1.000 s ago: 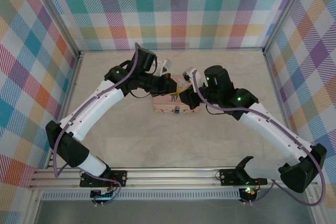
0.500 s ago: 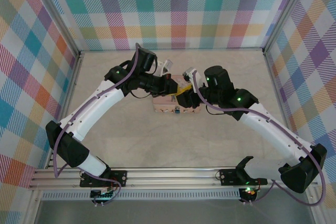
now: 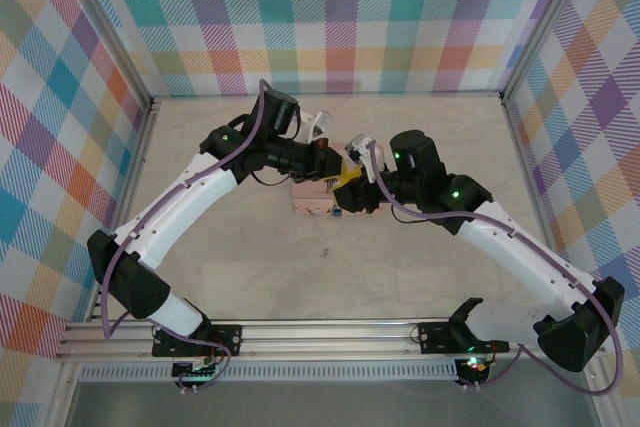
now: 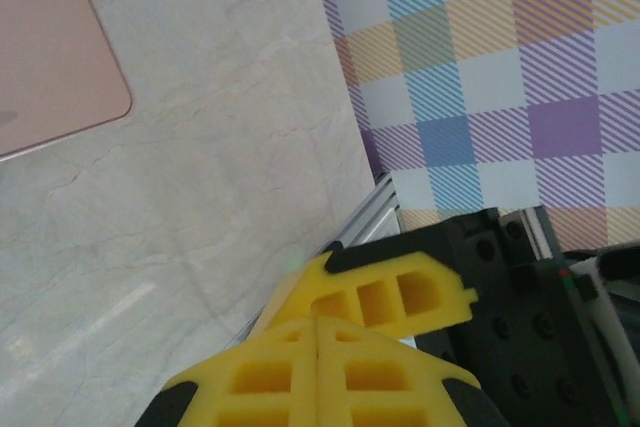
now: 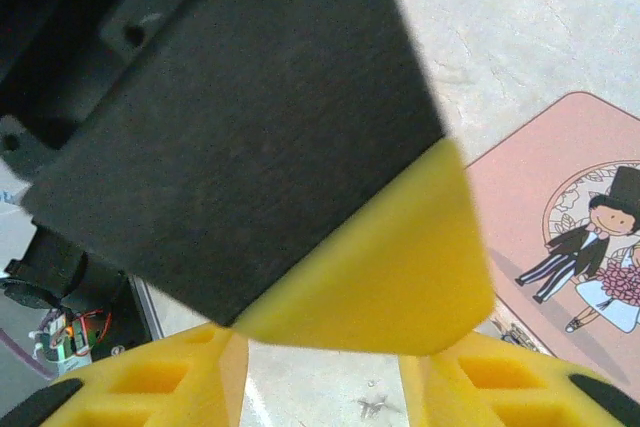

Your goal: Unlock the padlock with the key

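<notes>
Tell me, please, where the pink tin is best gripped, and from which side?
Probably across its two long side walls, coming down from above: the tin lies flat on the table, lid up, so its broad lid gives no hold and the rounded corners could slip.

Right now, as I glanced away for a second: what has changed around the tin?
The right gripper shifted slightly left and toward the near edge, covering more of the pink tin; its jaws stand apart. The left gripper, jaws shut, and the pink tin stayed put.
</notes>
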Robot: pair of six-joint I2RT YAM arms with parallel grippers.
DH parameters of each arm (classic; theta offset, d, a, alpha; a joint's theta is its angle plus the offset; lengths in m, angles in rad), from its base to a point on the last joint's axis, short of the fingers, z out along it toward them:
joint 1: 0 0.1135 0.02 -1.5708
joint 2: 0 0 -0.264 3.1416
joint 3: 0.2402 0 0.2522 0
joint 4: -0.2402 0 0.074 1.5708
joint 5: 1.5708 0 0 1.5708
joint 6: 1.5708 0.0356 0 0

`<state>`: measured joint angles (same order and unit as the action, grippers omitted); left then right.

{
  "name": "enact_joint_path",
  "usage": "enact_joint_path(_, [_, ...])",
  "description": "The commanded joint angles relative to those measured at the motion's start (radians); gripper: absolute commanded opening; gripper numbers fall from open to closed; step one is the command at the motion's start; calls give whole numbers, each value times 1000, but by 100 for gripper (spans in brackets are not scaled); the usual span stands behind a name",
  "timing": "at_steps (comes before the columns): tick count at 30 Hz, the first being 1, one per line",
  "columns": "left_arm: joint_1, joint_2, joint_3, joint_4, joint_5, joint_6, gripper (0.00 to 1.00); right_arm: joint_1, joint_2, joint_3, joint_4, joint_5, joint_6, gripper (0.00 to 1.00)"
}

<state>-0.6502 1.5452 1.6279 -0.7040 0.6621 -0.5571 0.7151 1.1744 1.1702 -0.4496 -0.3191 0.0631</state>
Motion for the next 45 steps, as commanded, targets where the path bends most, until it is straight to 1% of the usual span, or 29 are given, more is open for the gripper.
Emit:
enact_joint_path(1, [-12, 9, 36, 43, 26, -1, 0, 12, -19, 1, 18, -19, -8, 44])
enact_joint_path(3, [-12, 6, 32, 36, 17, 5, 0, 12, -12, 3, 8, 3, -5, 45])
enact_joint_path(6, [-12, -5, 14, 7, -40, 25, 0, 12, -13, -15, 14, 11, 5, 45])
enact_joint_path(8, [-6, -25, -29, 1, -91, 29, 15, 12, -30, -42, 24, 19, 22, 45])
enact_joint_path(11, [-3, -56, -88, -30, -185, 58, 24, 12, -55, -92, 20, 66, 67, 45])
enact_joint_path(14, [-1, -99, -176, -33, -257, 69, 34, 13, -69, -140, -29, 106, 138, 45])
enact_joint_path(15, [-2, -114, -206, -26, -274, 65, 36, 13, -71, -152, -54, 133, 170, 45])
enact_joint_path(18, [-3, -169, -318, 5, -346, 49, 46, 20, -54, -168, -172, 205, 287, 42])
enact_joint_path(20, [-3, -213, -411, 36, -394, 33, 50, 40, -29, -172, -270, 253, 356, 42])
enact_joint_path(23, [-7, -264, -530, 77, -429, 14, 53, 69, 30, -158, -414, 272, 444, 43])
enact_joint_path(26, [-11, -304, -624, 98, -454, 9, 57, 99, 68, -169, -474, 233, 530, 43])
enact_joint_path(30, [-11, -349, -718, 94, -507, -9, 58, 153, 100, -220, -442, 176, 642, 45])
enact_joint_path(37, [-11, -378, -819, 123, -513, -44, 59, 252, 204, -304, -359, 130, 765, 47])
enact_joint_path(45, [-12, -369, -853, 141, -497, -49, 59, 267, 267, -354, -270, 110, 838, 42])
